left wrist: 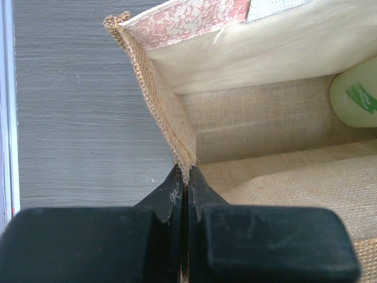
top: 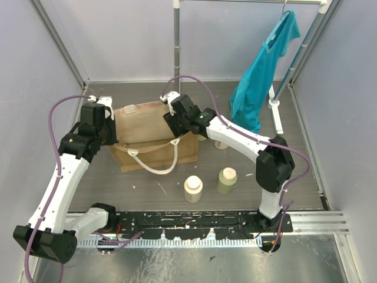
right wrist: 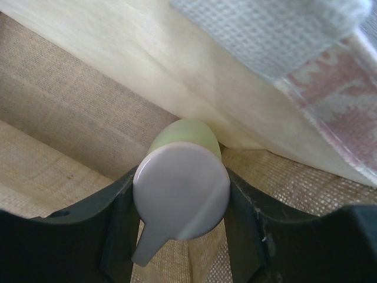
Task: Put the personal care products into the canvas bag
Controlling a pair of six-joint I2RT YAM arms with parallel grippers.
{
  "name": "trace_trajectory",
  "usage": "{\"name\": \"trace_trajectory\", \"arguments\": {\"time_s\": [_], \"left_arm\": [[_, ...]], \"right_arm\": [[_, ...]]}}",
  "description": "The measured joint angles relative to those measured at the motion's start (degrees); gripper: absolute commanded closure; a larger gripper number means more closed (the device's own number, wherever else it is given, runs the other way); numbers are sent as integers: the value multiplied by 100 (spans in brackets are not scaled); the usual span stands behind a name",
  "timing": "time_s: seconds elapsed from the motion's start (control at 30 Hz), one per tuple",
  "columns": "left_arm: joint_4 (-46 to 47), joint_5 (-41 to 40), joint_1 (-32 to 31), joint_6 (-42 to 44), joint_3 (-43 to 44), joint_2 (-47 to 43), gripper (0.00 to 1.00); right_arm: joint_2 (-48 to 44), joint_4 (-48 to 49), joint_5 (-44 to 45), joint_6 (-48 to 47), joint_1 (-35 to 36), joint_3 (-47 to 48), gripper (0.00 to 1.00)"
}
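Note:
The tan canvas bag (top: 154,137) stands open at mid-table. My left gripper (left wrist: 187,177) is shut on the burlap rim at its left end (top: 111,134). My right gripper (right wrist: 181,194) is shut on a pale green pump-top bottle (right wrist: 187,134), gripping it at the cream cap inside the bag's right end (top: 175,122). A pale green bottle (left wrist: 355,97) shows inside the bag in the left wrist view; I cannot tell if it is the held one. A cream bottle (top: 193,188) and a green bottle (top: 227,180) stand in front of the bag. Another bottle (top: 221,144) is partly hidden behind my right arm.
A teal shirt (top: 265,71) hangs from a rack at the back right, its white post foot (top: 275,105) on the table. The bag's white rope handle (top: 158,160) droops over its front. Grey walls close in both sides.

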Motion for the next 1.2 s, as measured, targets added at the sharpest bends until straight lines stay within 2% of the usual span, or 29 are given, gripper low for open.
{"name": "trace_trajectory", "arguments": {"time_s": [0.3, 0.37, 0.57, 0.7, 1.03, 1.2], "left_arm": [[2, 0, 0, -2, 0, -2, 92], [2, 0, 0, -2, 0, -2, 92], [2, 0, 0, -2, 2, 0, 92], [7, -2, 0, -4, 2, 22, 92], [4, -2, 0, -11, 22, 66, 92], [-22, 0, 0, -26, 81, 85, 92]], "right_arm": [[-188, -107, 256, -22, -39, -199, 98], [-190, -116, 267, -22, -44, -201, 84], [-227, -328, 260, 20, -48, -160, 27], [-284, -459, 271, 63, -55, 177, 2], [-1499, -540, 245, 229, -160, 970, 0], [-2164, -1091, 634, 570, -249, 990, 3]]}}
